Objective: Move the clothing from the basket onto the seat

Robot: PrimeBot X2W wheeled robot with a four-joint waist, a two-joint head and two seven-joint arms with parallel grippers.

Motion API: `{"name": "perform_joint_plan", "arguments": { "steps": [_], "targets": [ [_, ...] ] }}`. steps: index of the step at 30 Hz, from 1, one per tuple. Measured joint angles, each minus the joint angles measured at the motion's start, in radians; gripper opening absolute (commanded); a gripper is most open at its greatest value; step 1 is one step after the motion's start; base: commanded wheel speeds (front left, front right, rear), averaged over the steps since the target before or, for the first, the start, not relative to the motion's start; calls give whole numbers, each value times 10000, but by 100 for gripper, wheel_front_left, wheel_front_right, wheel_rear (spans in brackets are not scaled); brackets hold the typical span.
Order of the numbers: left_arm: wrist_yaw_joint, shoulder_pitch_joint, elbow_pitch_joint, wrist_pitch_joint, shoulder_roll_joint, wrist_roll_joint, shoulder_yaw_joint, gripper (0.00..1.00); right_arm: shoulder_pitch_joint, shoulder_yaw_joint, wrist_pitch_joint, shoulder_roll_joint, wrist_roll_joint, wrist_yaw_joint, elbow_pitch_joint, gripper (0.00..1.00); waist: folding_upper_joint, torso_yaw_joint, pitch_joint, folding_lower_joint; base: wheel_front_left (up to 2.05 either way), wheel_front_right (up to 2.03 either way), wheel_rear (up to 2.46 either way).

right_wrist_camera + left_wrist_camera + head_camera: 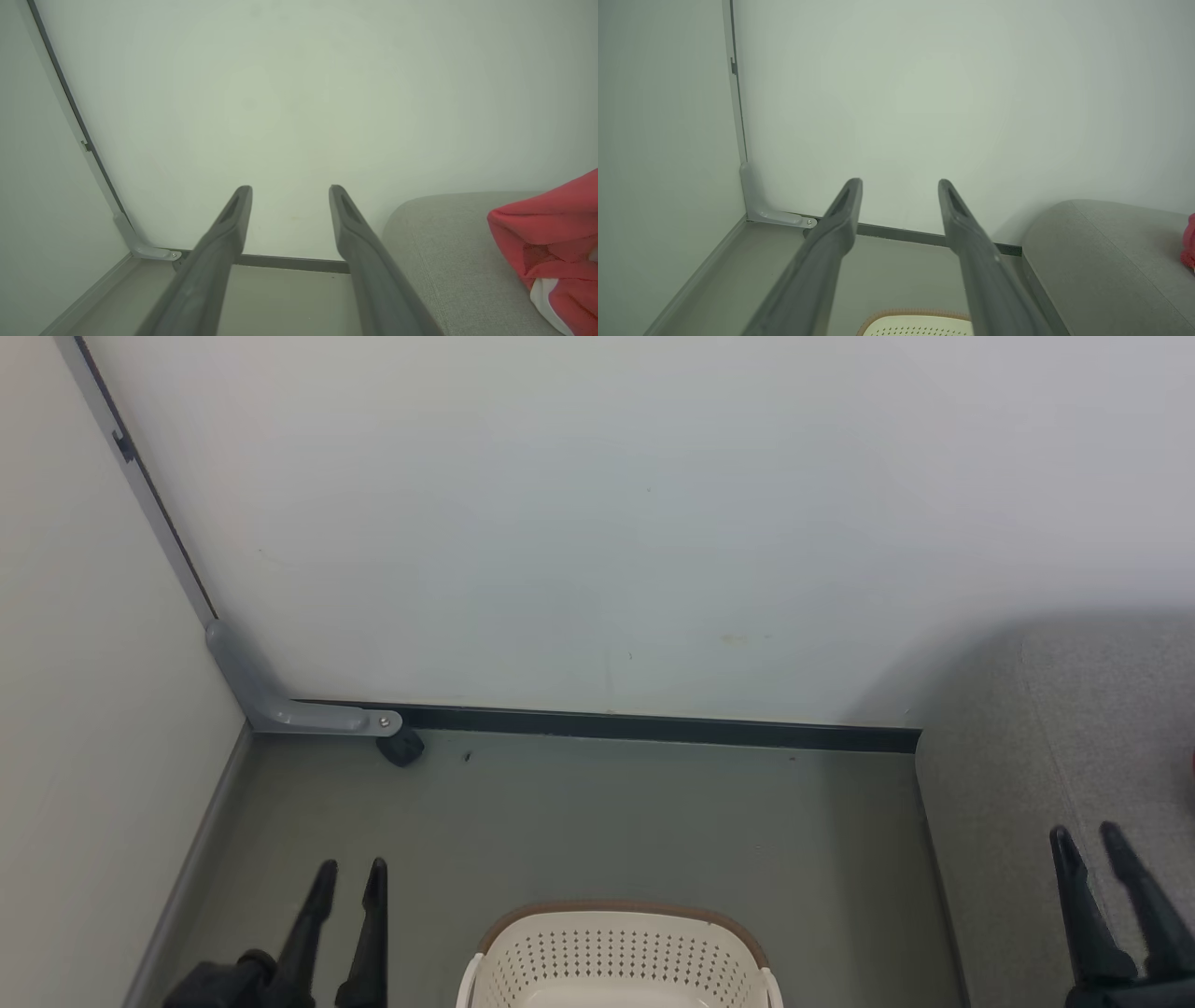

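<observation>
Since your left pincer (pixel 353 866) and right pincer (pixel 1085 831) hang parted and empty, the basket (pixel 616 952) low between them, red clothing (pixel 556 228) on the seat (pixel 999 821) beside the right one, look down into the basket before reaching.

Left claw (pixel 352 864) and right claw (pixel 1083 829): long, tapered, matte dark-grey fingers (pixel 826 256) with slotted tips.

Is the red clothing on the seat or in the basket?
On the seat: the red clothing lies on its grey fabric.
</observation>
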Motion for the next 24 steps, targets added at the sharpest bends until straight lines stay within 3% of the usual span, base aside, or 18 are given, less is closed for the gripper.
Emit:
{"name": "perform_joint_plan", "arguments": {
  "steps": [8, 24],
  "targets": [
    [-86, 185, 380, 96, -127, -232, 65, 0, 233, 73, 98, 552, 297, 46, 349, 0, 0, -20, 1, 0, 0, 0, 0],
    [-422, 166, 826, 479, -362, -2121, 646, 0, 68, -562, 717, 1212, 2015, 341, 809, 0, 0, -153, -38, 0, 0, 0, 0]
  ]
}}
